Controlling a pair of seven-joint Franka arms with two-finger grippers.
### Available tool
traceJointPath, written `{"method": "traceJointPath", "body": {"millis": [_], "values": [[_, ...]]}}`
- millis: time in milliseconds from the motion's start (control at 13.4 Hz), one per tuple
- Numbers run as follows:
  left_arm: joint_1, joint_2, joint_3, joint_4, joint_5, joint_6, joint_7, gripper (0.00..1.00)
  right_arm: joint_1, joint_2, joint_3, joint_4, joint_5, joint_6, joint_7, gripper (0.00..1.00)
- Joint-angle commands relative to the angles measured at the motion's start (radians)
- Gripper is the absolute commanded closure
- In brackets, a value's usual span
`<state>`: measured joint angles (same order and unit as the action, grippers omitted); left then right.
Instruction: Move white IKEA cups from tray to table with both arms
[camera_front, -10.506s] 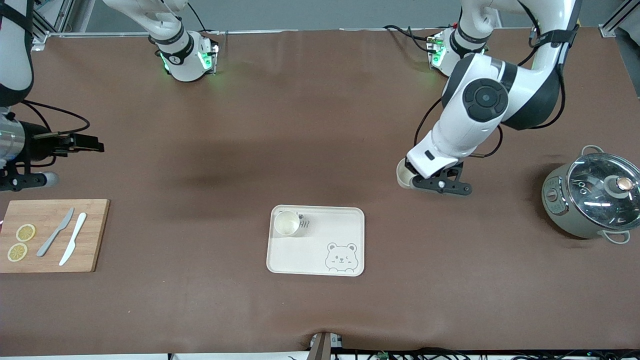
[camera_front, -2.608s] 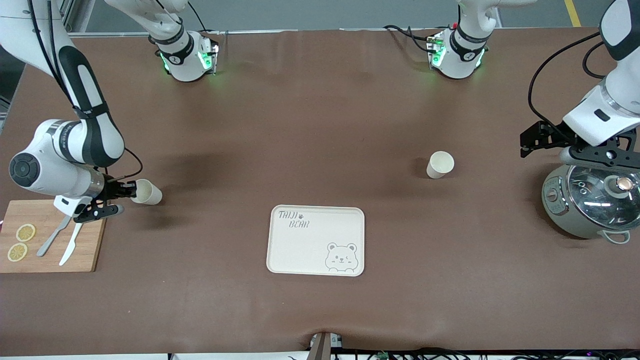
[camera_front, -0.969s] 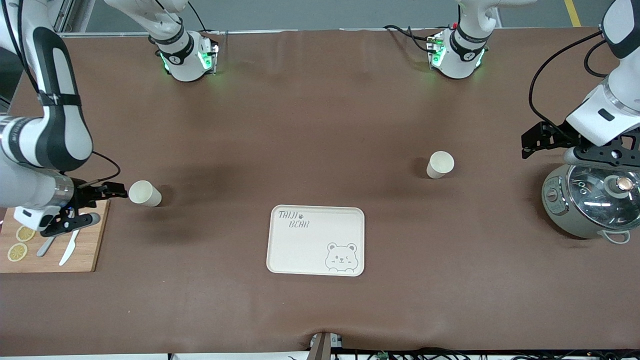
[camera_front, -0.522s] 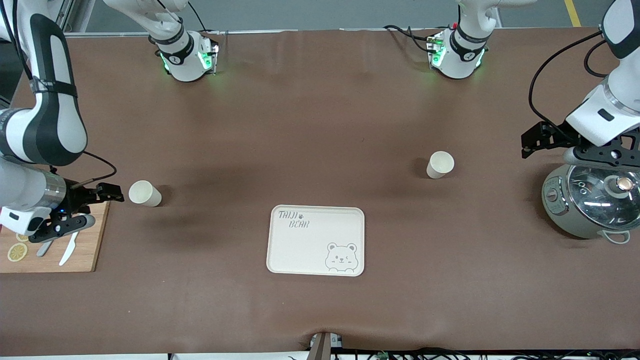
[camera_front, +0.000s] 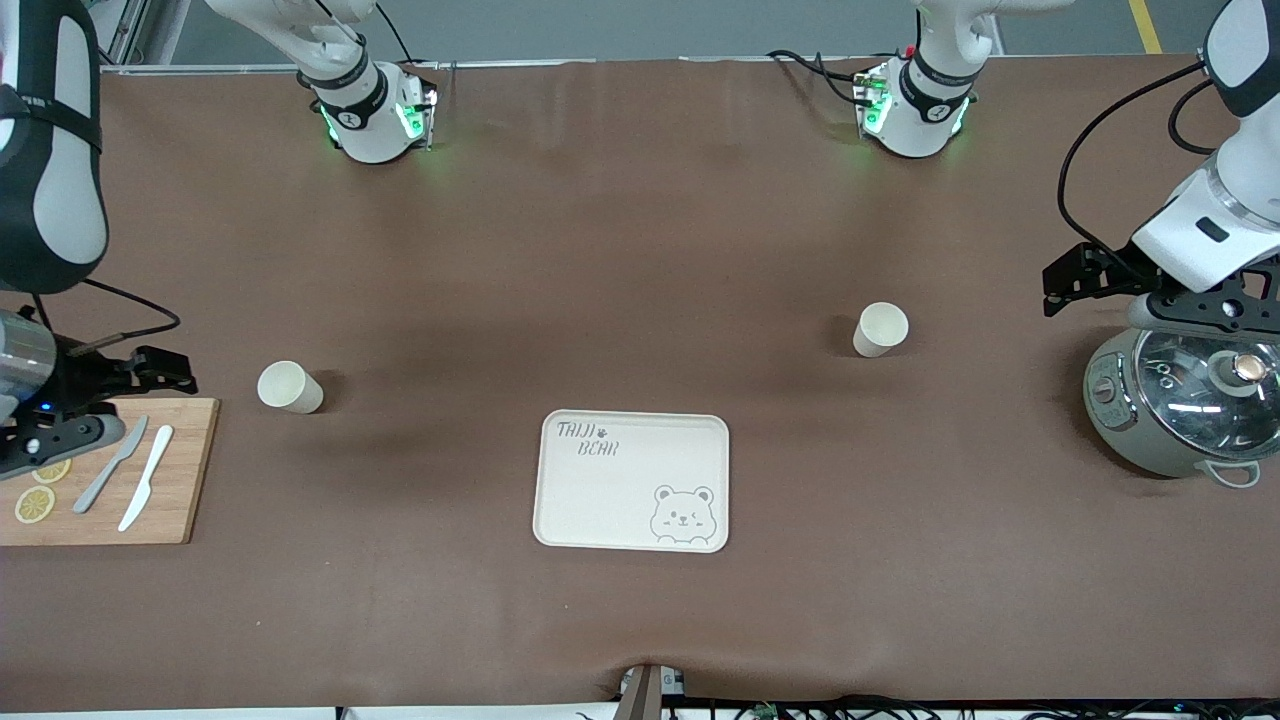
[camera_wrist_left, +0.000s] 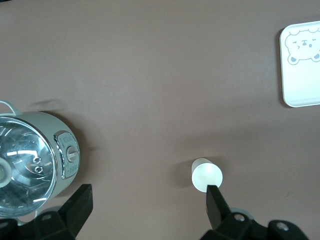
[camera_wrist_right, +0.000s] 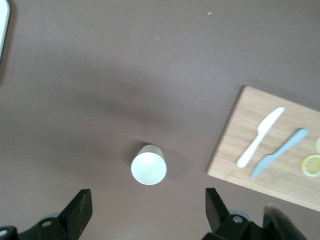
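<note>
Two white cups stand upright on the bare brown table, apart from the beige bear tray (camera_front: 632, 500). One cup (camera_front: 290, 387) is toward the right arm's end; it also shows in the right wrist view (camera_wrist_right: 149, 164). The other cup (camera_front: 880, 329) is toward the left arm's end; it also shows in the left wrist view (camera_wrist_left: 207, 175). My right gripper (camera_front: 120, 400) is open and empty over the cutting board's edge, clear of its cup (camera_wrist_right: 148, 202). My left gripper (camera_front: 1140, 298) is open and empty over the pot's rim (camera_wrist_left: 148, 202).
A wooden cutting board (camera_front: 185, 470) with two knives and lemon slices lies at the right arm's end (camera_wrist_right: 235, 150). A grey glass-lidded pot (camera_front: 1130, 420) stands at the left arm's end (camera_wrist_left: 62, 150). The tray is empty, nearer the front camera than both cups.
My right gripper has let go of its cup and drawn back from it to over the cutting board. That cup stays put. The left arm has set its cup down and moved away from it.
</note>
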<state>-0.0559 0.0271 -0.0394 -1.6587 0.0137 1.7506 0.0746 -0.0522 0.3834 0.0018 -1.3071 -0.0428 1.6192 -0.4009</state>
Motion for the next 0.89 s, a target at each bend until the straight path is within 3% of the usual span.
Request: {"method": "traceJointPath", "body": {"millis": [0,373,671,820], "values": [[-0.001,0.007,-0.004,0.025,0.006,-0.023,-0.022,0.00,0.014,0.002,0.009,0.081,-0.057,-0.032,0.005,0.00],[-0.001,0.007,-0.004,0.030,0.006,-0.025,-0.022,0.00,0.014,-0.049,0.010,0.124,-0.046,-0.140,-0.004,0.00],[-0.001,0.007,-0.004,0.031,0.006,-0.025,-0.022,0.00,0.023,-0.144,0.006,0.079,-0.029,-0.217,0.028,0.00],[-0.001,0.007,-0.004,0.031,0.006,-0.025,-0.022,0.00,0.023,-0.198,0.006,0.019,-0.003,-0.237,0.156,0.00]]}}
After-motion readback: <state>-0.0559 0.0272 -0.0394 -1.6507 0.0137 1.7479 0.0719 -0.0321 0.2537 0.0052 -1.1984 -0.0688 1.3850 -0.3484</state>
